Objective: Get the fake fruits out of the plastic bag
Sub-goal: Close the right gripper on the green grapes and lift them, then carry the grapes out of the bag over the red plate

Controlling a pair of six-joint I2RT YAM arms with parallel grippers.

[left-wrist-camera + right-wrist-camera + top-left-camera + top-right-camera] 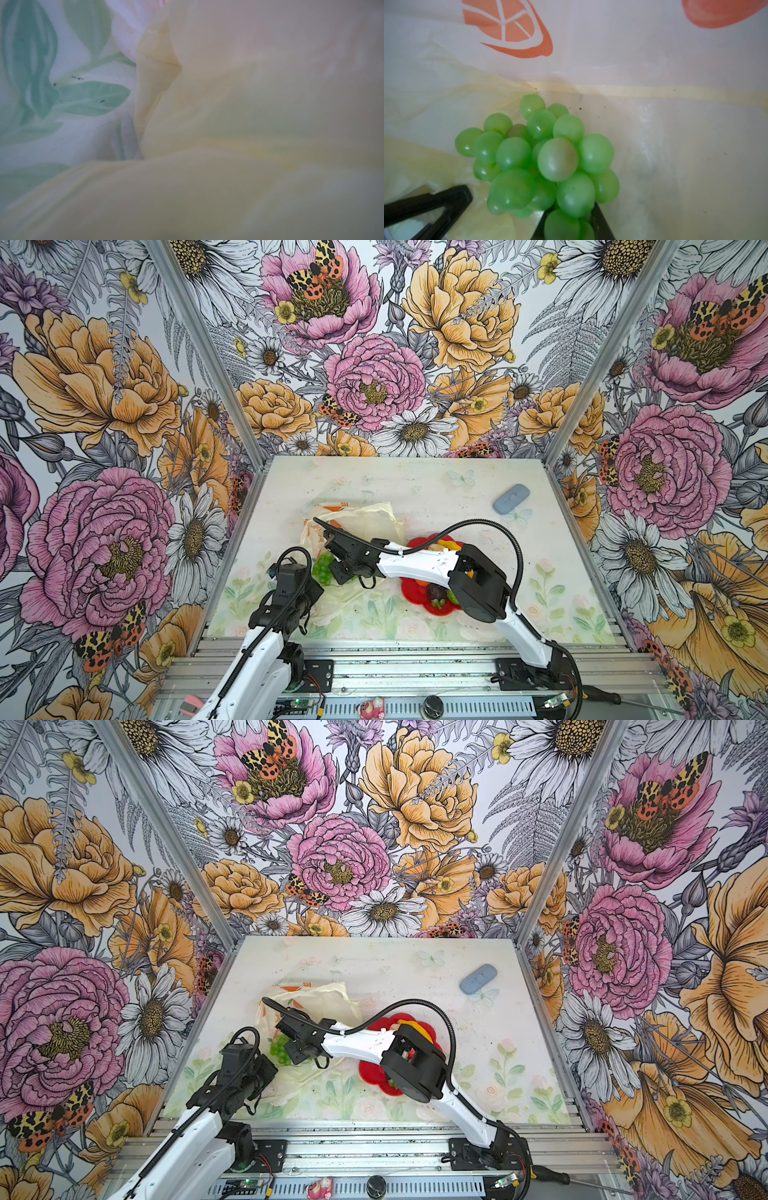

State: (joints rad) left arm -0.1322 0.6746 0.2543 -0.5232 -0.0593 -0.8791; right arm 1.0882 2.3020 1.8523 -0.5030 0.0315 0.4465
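- The green grape bunch (542,158) lies inside the plastic bag (654,145), on cream film beside a folded seam, near an orange slice print (508,27)
- In both top views the bunch (325,569) shows at the bag's open near end, between the two arms
- The right gripper (531,200) reaches across the middle into the bag. Its fingers (452,199) stand apart on either side of the bunch's nearer grapes, closed on them
- The bag (374,518) lies crumpled on the table (415,481), left of centre
- The left gripper (311,594) sits at the bag's near edge, pressed together. Its wrist view is mostly blurred cream film (228,145), so it probably pinches the bag
- Just right of the bag, a red flower-shaped plate (419,605) holds a yellow banana (451,544) and a dark mangosteen (435,593), partly under the right arm
- A blue-grey oblong (511,498) lies well apart, far right
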